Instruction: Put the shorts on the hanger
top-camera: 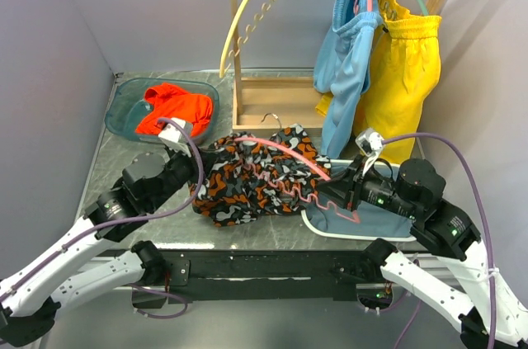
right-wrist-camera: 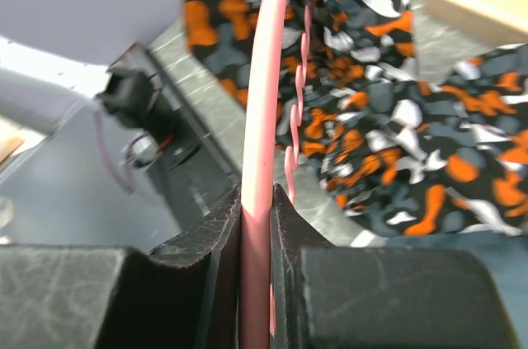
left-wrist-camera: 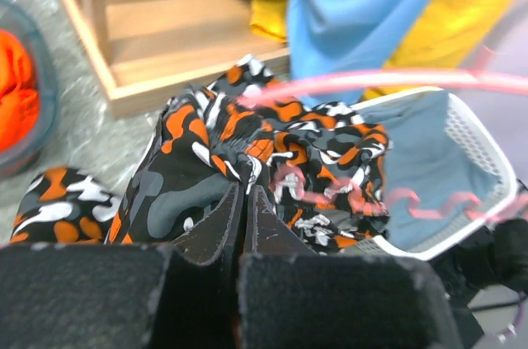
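Note:
The camouflage shorts [top-camera: 247, 180] hang bunched above the table's middle. The pink hanger [top-camera: 289, 155] stretches across their right part, with its wavy bar [top-camera: 290, 191] against the cloth. My left gripper [top-camera: 195, 172] is shut on a fold at the shorts' left edge; the left wrist view shows the fingertips [left-wrist-camera: 257, 196] pinching the cloth [left-wrist-camera: 206, 167], with the hanger's arch [left-wrist-camera: 388, 79] beyond. My right gripper [top-camera: 334, 192] is shut on the hanger's right end. The right wrist view shows the pink arm [right-wrist-camera: 262, 118] clamped between the pads [right-wrist-camera: 285, 217], with the shorts [right-wrist-camera: 388, 101] behind.
A teal tub [top-camera: 120, 114] at the back left holds a plain orange-red garment [top-camera: 173, 108]. A wooden rack [top-camera: 243, 85] at the back carries a yellow hanger [top-camera: 247, 19], light-blue shorts [top-camera: 346, 60] and yellow shorts [top-camera: 408, 68]. A white basket [top-camera: 363, 231] lies under my right gripper.

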### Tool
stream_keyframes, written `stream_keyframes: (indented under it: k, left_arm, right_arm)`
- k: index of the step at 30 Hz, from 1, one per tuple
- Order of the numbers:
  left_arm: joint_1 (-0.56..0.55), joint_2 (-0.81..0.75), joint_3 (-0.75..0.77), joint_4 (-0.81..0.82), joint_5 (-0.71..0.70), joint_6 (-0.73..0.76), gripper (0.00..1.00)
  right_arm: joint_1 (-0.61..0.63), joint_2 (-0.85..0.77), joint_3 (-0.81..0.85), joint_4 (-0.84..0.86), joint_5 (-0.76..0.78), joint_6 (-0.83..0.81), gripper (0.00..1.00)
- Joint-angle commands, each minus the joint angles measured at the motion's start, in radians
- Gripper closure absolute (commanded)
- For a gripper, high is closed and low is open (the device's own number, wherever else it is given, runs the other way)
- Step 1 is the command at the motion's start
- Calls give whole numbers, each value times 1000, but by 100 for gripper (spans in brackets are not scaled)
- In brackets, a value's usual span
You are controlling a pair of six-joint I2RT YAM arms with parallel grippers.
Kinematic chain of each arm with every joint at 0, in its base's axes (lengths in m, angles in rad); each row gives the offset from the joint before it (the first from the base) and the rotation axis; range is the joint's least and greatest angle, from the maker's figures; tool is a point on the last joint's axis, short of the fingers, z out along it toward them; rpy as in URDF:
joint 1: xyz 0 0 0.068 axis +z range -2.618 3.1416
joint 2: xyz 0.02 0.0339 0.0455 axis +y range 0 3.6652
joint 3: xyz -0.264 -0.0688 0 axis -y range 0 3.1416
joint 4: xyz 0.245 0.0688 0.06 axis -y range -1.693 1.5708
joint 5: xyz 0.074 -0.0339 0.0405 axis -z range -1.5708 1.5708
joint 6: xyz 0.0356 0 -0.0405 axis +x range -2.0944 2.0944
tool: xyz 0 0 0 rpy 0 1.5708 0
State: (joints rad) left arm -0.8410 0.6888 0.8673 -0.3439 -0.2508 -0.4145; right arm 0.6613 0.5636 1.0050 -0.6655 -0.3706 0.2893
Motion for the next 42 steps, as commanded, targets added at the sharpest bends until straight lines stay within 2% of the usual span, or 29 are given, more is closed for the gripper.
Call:
stream_keyframes:
  k: [1,5,7,11,13,16,21,25,29,32,34,36,39,41,42]
  left_arm:
    - [0,-14,61,26,114,71,99]
    - [0,-20,67,11,120,83,99]
    - [0,-18,71,9,108,88,99]
    - [2,-20,82,26,50,86,99]
    - [2,-18,87,22,-40,77,99]
    - [0,-17,93,25,-68,92,99]
    - [0,0,113,20,94,112,99]
    - [2,12,134,-6,286,117,99]
    - [-1,-8,139,-24,358,114,99]
    - [0,-6,141,-76,254,108,99]
    - [-1,0,148,-112,159,97,99]
    - [0,5,147,-156,-15,56,99]
    - [0,24,150,-220,-100,-10,97]
    - [0,40,156,-239,-113,-40,91]
    - [0,43,162,-244,-108,-46,84]
  right_arm:
    - [4,-44,20,110,142,-39,100]
    - [4,-24,52,103,99,-61,100]
    - [6,-8,55,105,14,-79,100]
    - [7,-16,-20,185,-194,-73,100]
    - [12,-22,-67,208,-264,-78,100]
    - [20,-30,-101,240,-303,-78,100]
    - [23,16,-175,397,-376,-61,100]
    - [26,58,-197,481,-291,-78,100]
    - [24,142,-195,530,-212,-99,100]
    - [24,153,-201,592,-249,-93,100]
    - [24,124,-197,574,-177,-108,100]
    - [23,81,-198,578,-114,-115,100]
    - [24,68,-210,635,-122,-69,100]
    - [29,103,-252,733,-215,-24,100]
    - [38,122,-285,768,-223,3,100]
